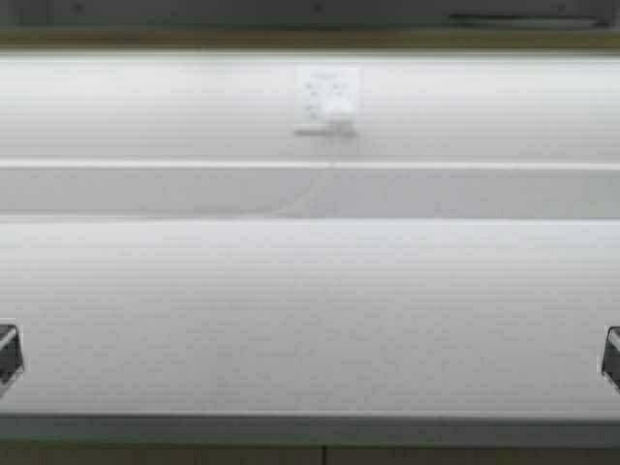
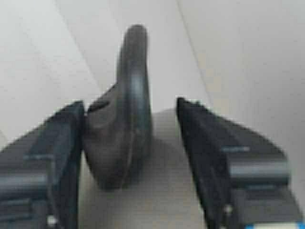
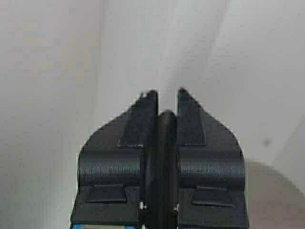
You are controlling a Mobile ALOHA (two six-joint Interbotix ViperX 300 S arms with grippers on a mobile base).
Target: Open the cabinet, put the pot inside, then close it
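Between the left hand's [image 2: 128, 143] parted fingers sits a pot handle [image 2: 126, 114]; right hand [image 3: 164, 102] clamps another (pot unseen).

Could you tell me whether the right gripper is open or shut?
Shut: the right gripper clamps a narrow dark rounded bar between its black fingers; whether that is a pot handle, cannot tell.

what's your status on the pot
left gripper open, pot handle between fingers; right gripper shut on other handle; cabinet doors not seen, only wall socket ahead

left gripper [image 2: 128, 143] spread wide, right gripper [image 3: 163, 102] nearly closed, clamping
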